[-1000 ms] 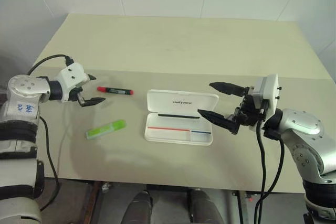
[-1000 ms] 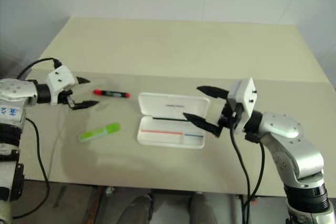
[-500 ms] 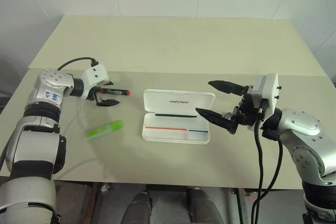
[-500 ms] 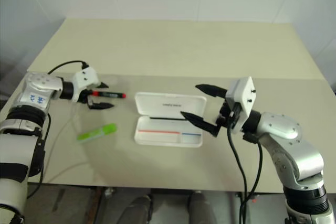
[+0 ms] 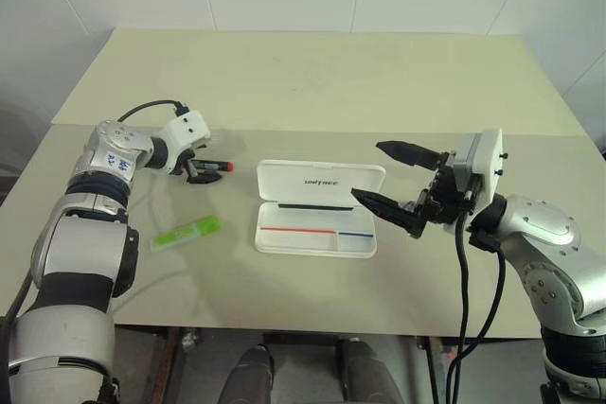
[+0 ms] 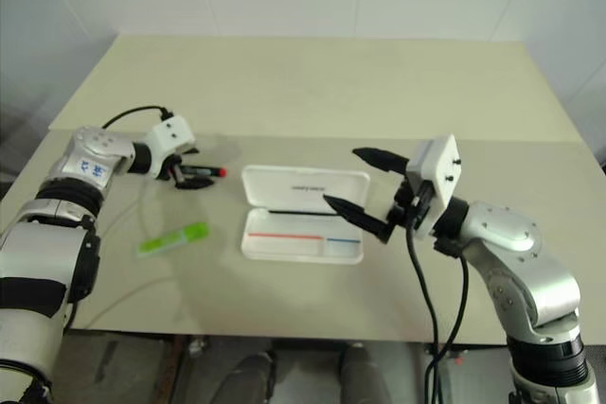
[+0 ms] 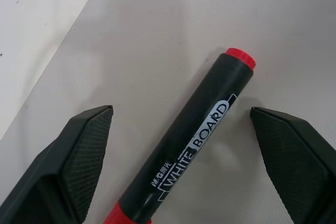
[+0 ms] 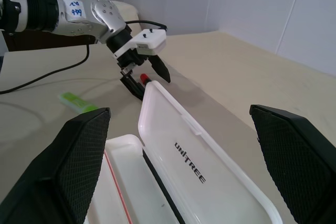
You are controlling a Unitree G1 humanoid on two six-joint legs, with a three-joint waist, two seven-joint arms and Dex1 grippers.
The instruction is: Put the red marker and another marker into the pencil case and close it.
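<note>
Lying between the left tool's wide-spread fingers, the red marker is ungripped.

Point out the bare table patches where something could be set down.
Free: the wide far half of the table beyond the pencil case, and the near strip before it. Crowded: the left side, where the left gripper straddles the red marker, with the green highlighter nearby.

Head stereo pair looks forward and down over the whole beige worktop. Left wrist cam sits tight over the black-barrelled, red-capped marker. Right wrist cam looks low across the open white hard plastic pencil case; it shares that marker with the head views.
</note>
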